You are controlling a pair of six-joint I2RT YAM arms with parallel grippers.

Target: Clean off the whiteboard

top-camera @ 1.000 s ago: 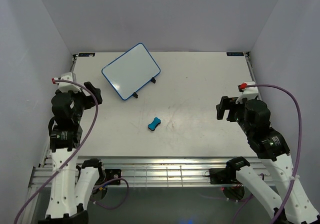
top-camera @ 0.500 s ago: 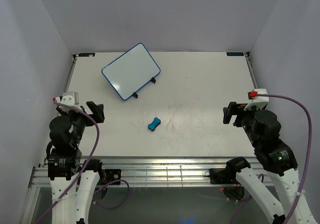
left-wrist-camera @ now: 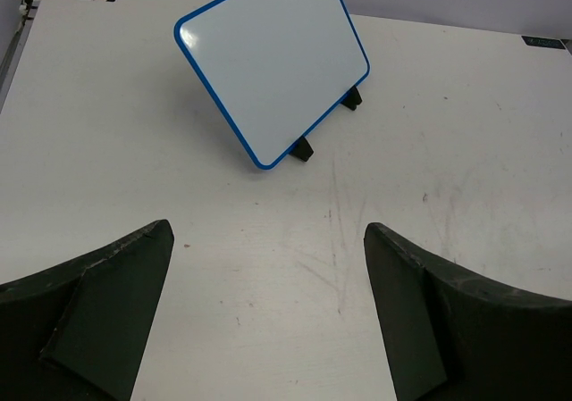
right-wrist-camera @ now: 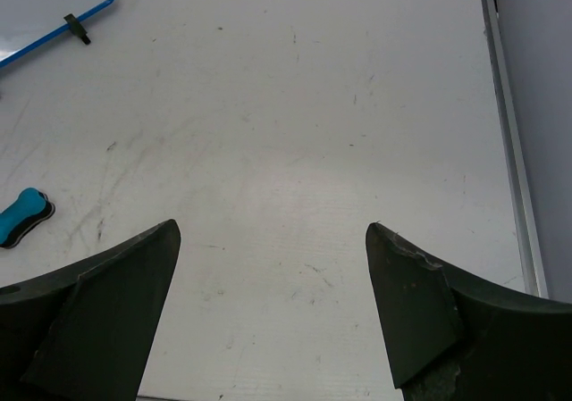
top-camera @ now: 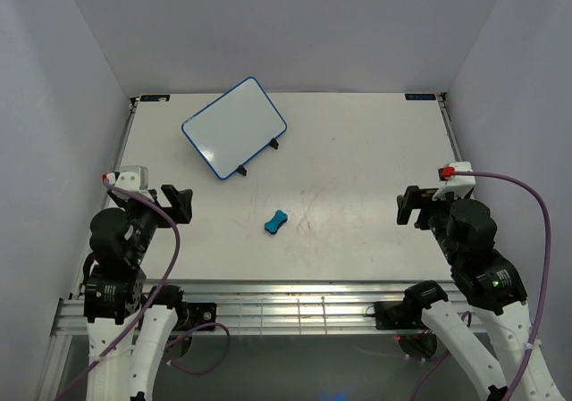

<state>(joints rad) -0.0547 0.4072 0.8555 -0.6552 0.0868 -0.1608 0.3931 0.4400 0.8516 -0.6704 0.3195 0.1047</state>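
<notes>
The white desk (top-camera: 357, 169) is flat and marked with faint grey scuffs around its middle. At its far left the whiteboard (top-camera: 234, 126) stands tilted, blank, propped on small black feet (top-camera: 279, 142) that rest on the surface. A small blue eraser (top-camera: 276, 221) lies alone near the centre, well apart from the board.

- whiteboard (right-wrist-camera: 36, 8), counter's far-left corner: right wrist view crops all but one corner.
- eraser (right-wrist-camera: 22, 215): cut by that view's left edge.
- stand (left-wrist-camera: 305, 148): hidden behind whiteboard; two black feet show.
- left gripper (left-wrist-camera: 268, 229), right gripper (right-wrist-camera: 273, 228): jaws cropped at bottom edge.
</notes>
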